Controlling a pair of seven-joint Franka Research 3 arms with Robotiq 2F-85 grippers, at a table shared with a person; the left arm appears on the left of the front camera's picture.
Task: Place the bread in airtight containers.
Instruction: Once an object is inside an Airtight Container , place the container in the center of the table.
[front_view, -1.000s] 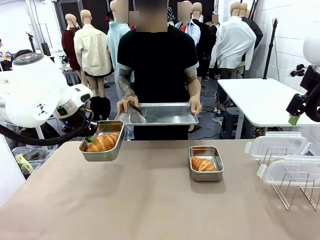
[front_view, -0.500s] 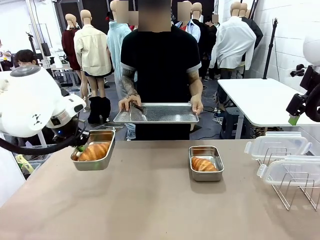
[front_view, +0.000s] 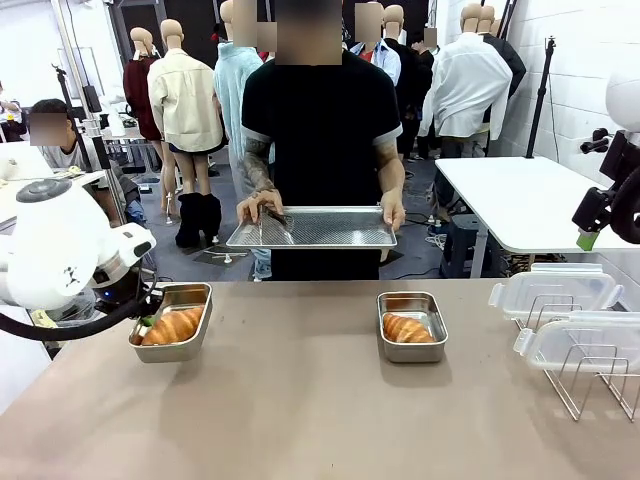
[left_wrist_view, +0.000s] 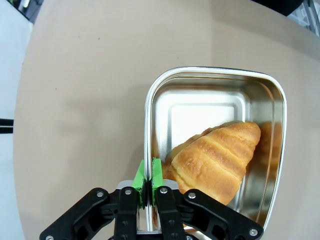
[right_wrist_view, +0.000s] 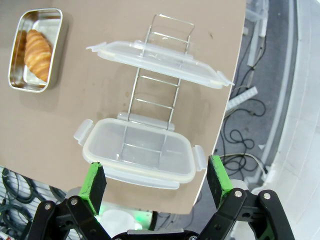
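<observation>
Presently we list, left to right:

1. Left pan (front_view: 150, 352) (left_wrist_view: 215, 71): steel, unlidded, at the left edge of the brown surface (front_view: 300, 410). We cannot tell whether it rests on the surface or hangs just above it.
2. First croissant (front_view: 172, 325) (left_wrist_view: 215, 161): lies inside the left pan, slanted toward one corner.
3. Left jaws: closed on the left pan, green pads pinching its side wall from both faces, beside the croissant.
4. Right pan (front_view: 412, 354) (right_wrist_view: 52, 65): unlidded, set on the surface near the middle, well apart from the left pan.
5. Second croissant (front_view: 408, 328) (right_wrist_view: 38, 54): lies inside the right pan.
6. Two clear lids (front_view: 555, 290) (right_wrist_view: 155, 56): propped on a wire rack (front_view: 590, 385) (right_wrist_view: 152, 102) at the right edge.
7. Right jaws: wide open, holding nothing, raised above the lids.
8. Perforated tray (front_view: 330, 228): held level by the person with a hand (front_view: 258, 208) at each end, beyond the far edge.
</observation>
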